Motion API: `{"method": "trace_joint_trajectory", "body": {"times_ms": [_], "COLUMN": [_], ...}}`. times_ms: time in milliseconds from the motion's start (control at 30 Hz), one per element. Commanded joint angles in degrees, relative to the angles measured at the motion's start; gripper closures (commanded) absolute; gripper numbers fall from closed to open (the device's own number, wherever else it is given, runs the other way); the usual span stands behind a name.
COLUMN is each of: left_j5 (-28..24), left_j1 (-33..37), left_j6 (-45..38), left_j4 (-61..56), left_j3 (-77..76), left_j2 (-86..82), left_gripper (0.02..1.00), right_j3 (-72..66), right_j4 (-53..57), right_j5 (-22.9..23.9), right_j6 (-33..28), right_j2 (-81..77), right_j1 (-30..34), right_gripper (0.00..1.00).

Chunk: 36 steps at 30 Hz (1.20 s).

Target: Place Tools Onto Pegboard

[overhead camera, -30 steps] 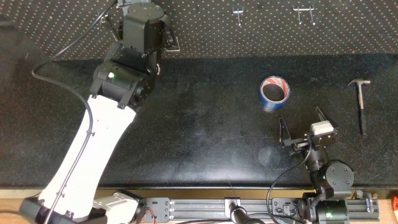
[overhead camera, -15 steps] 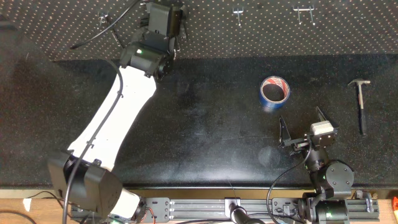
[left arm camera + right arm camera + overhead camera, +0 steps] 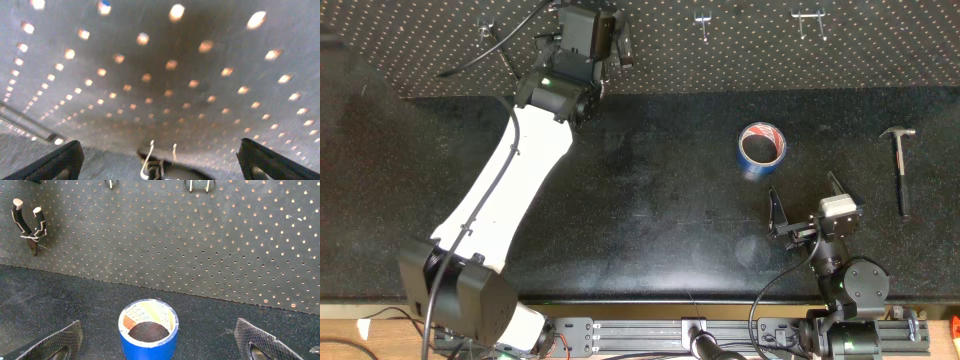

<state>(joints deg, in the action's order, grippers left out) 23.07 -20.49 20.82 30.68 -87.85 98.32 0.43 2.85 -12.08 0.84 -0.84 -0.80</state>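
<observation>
Left gripper (image 3: 159, 149) is right up against the pegboard (image 3: 740, 55), its fingers (image 3: 55, 162) spread wide apart in the bottom corners of the left wrist view, clamped on nothing. Between them, at the bottom centre, sit two pale curved shapes cut off by the frame edge; hard to say what they are. In the top view that arm stretches to the upper left-centre of the frame.

Over to the right gripper (image 3: 803, 190), lower right in the top view, well above the black table (image 3: 650, 200), jaws apart and empty.

Just up-frame from it stands the tape roll (image 3: 761, 148), blue, upright on its end and hollow, the dark table showing through its core. The hammer (image 3: 900, 175) lies at the far right, head toward the pegboard, well apart from the tape roll.

The right wrist view adds something: a pair of pliers (image 3: 32, 237) hanging on the pegboard at its upper left, handles up. In the top view the left arm covers that spot. Two metal hooks (image 3: 703, 22) (image 3: 808, 22) are on the pegboard, upper right in the top view, both bare.
</observation>
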Motion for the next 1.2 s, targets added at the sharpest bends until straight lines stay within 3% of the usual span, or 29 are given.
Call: {"method": "trace_joint_trajectory", "body": {"times_ms": [33,100,167,233,333,433,533,700,800,967,1200], "left_j5": [0.3,0.2,-1.0,-5.7,-20.6,-26.8,-26.1,-11.5,-13.1,-23.8,-24.5], "left_j1": [2.6,6.0,9.6,15.1,24.5,27.3,27.0,20.7,20.9,22.5,22.8], "left_j6": [-0.3,-0.3,-0.1,-0.2,-0.4,-3.4,-14.8,-15.8,-19.1,-19.6,-18.1], "left_j4": [9.5,18.0,18.0,6.3,-18.6,-34.1,-33.0,-20.2,-17.4,-34.4,-26.5], "left_j3": [-0.8,0.7,9.7,28.0,55.9,72.2,75.8,76.4,77.6,87.5,87.5], "left_j2": [-9.7,-17.1,-26.0,-38.4,-55.4,-65.9,-72.1,-81.5,-85.7,-90.4,-98.2], "left_gripper": [0.023,0.023,0.023,0.023,0.023,0.023,0.023,0.023,0.023,0.023,0.023], "right_j3": [-0.2,-0.2,-0.2,-0.2,-0.2,-0.2,-0.2,-0.2,-0.2,-0.2,-0.2], "right_j4": [0.2,0.2,0.2,0.2,0.2,0.2,0.2,0.2,0.2,0.2,0.2], "right_j5": [0.1,0.1,0.1,0.1,0.1,0.1,0.1,0.1,0.1,0.1,0.1], "right_j6": [0.6,0.6,0.6,0.6,0.6,0.6,0.6,0.6,0.6,0.6,0.6], "right_j2": [0.2,0.2,0.2,0.2,0.2,0.2,0.2,0.2,0.2,0.2,0.2], "right_j1": [0.2,0.2,0.2,0.2,0.2,0.2,0.2,0.2,0.2,0.2,0.2], "right_gripper": [0.005,0.003,0.003,0.003,0.003,0.003,0.001,0.003,0.003,0.003,0.003]}}
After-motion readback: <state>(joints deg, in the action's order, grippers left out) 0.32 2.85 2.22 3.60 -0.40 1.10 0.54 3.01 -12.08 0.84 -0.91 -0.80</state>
